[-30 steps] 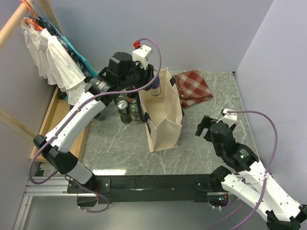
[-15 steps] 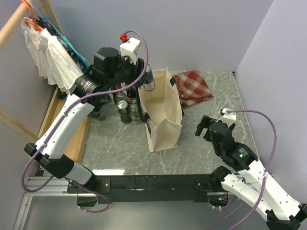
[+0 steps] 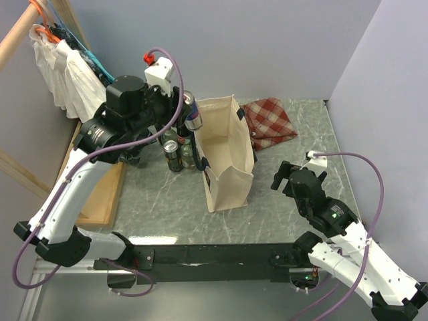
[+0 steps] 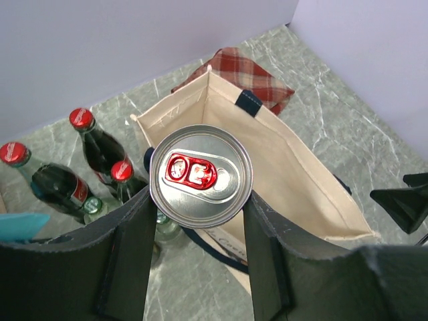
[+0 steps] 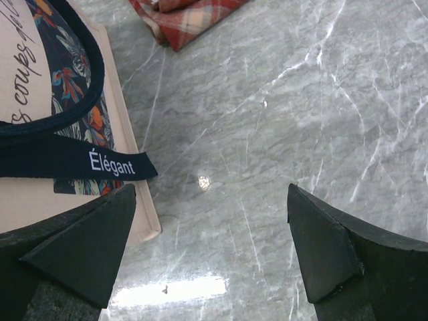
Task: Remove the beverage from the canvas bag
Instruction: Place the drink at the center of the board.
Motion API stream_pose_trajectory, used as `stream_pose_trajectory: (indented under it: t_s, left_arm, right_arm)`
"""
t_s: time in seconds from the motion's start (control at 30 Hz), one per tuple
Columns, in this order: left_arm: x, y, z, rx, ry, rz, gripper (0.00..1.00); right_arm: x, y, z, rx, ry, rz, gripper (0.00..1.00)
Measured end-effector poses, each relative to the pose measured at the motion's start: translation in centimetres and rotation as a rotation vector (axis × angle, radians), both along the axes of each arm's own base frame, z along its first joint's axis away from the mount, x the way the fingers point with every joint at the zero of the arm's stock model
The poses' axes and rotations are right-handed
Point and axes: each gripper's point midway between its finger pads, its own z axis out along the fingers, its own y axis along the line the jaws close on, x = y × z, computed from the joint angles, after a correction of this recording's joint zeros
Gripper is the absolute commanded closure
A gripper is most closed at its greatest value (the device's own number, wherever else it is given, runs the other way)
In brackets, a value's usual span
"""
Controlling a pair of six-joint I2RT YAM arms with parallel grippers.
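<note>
Two arms are showing in the picture from above, Ben. The left arm (image 3: 87, 174) is reaching up high and far, bending at its elbow. Its left gripper (image 3: 186, 110) is hanging in the air by the far left corner of the canvas bag (image 3: 227, 157).

What is it holding, Mia?

It is squeezing a drink can (image 4: 200, 175). From above I am seeing the can's side and lid, leaning over a bit. The left wrist camera is looking straight down on its shiny lid with the red pull tab. One dark finger (image 4: 130, 247) is pressing on each side of it.

Is the can sitting in the bag?

No. It is up in the air, out of the bag, over the bag's left rim and the bottles (image 4: 100, 144) standing just beside the bag. That wrist camera is also peeking down into the bag's open mouth, at its cream walls.

What is the other arm doing?

The right arm (image 3: 348, 244) is lying low and bent on the right side of the table (image 3: 167, 207). Its right gripper (image 3: 294, 175) is pointing toward the bag, near it but not touching. Its fingers are spreading wide and holding nothing.

Is its own camera showing anything new?

Yes. It is showing a flower print and curly writing on the bag's side, and a navy handle (image 5: 67, 164) with the white word "Élégant". It is also catching a corner of the red checked cloth (image 5: 184, 17) lying behind the bag.
</note>
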Motion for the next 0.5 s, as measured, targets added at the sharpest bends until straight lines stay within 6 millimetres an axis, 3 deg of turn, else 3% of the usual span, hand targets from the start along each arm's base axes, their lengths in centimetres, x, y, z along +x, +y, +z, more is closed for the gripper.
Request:
stream_pose_trajectory:
  t_s: [0.2,0.5]
  left_arm:
    - [-1.3,1.0,-1.0,0.0,0.017,0.008,0.99]
    - [-2.9,1.9,-4.4,0.005,0.084,0.018,0.99]
  right_arm:
    - [0.0,0.0,0.1,0.004,-0.003,0.002,0.0]
    - [-0.1,0.0,0.3,0.013,-0.014,0.003,0.0]
